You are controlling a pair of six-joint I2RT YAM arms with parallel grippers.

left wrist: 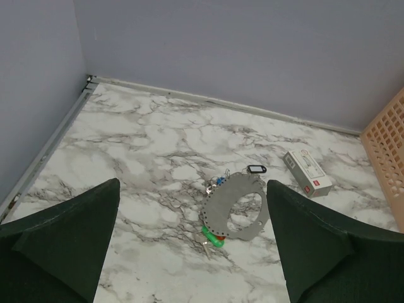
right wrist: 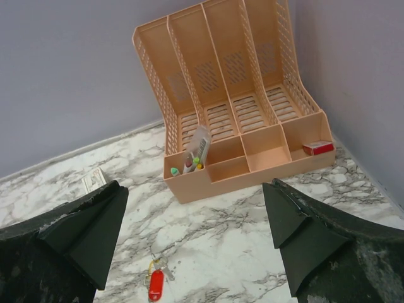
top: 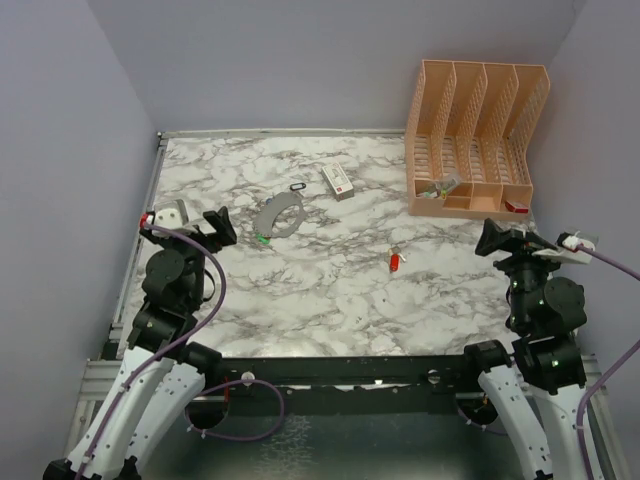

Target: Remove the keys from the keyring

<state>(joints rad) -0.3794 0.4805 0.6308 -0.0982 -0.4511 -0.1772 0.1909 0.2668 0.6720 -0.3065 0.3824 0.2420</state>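
The keyring (top: 278,215) is a flat grey arc lying on the marble table, left of centre. In the left wrist view the keyring (left wrist: 237,205) has a green key (left wrist: 214,238) at its near end with a bit of red beside it. A blue key (left wrist: 218,182) and a black tag (left wrist: 255,168) sit at its far end. A red key (top: 396,260) lies alone mid-table; it also shows in the right wrist view (right wrist: 156,284). My left gripper (top: 185,225) is open and empty, left of the keyring. My right gripper (top: 518,238) is open and empty at the right.
A white box with a red mark (top: 338,180) lies just beyond the keyring. A peach file organizer (top: 475,140) stands at the back right, with markers (right wrist: 189,164) and a small red box (right wrist: 317,148) in its front compartments. Walls close off three sides.
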